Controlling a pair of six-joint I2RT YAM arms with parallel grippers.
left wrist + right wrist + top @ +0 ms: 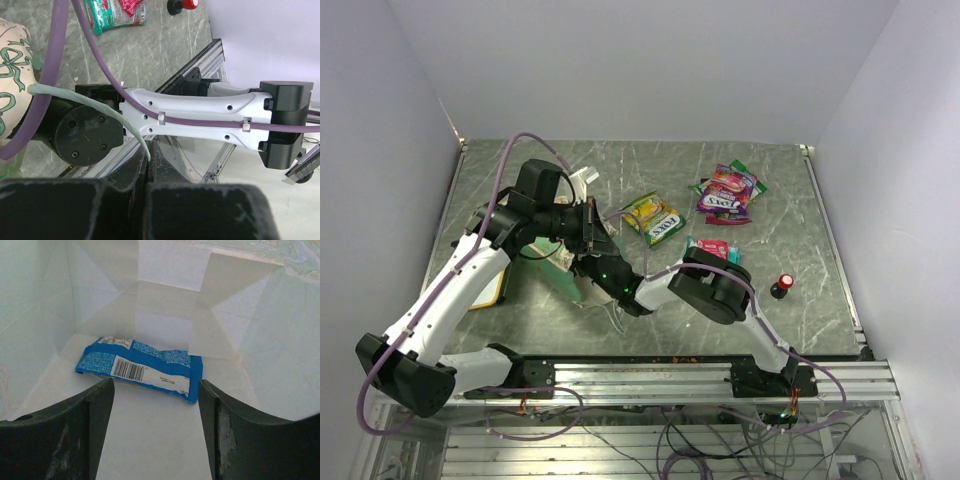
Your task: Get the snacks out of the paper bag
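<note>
Inside the paper bag (55, 305): right gripper (156, 392) spread wide, holding nothing. A blue packet (142, 370) lies flat on the bag floor just ahead, barcode up, long axis left-right, left end slightly farther in. The left gripper (148, 167) is clenched on the bag's green cord handle. Risk: jaws close along the packet's length, so pads may skid on foil or pinch floor paper

Inside the paper bag (165, 270), pale walls close in on every side of the right hand (155, 385). Bare bag floor lies between its spread fingers (65, 435); a blue packet (145, 369) lies crosswise just ahead, blocking the way.
</note>
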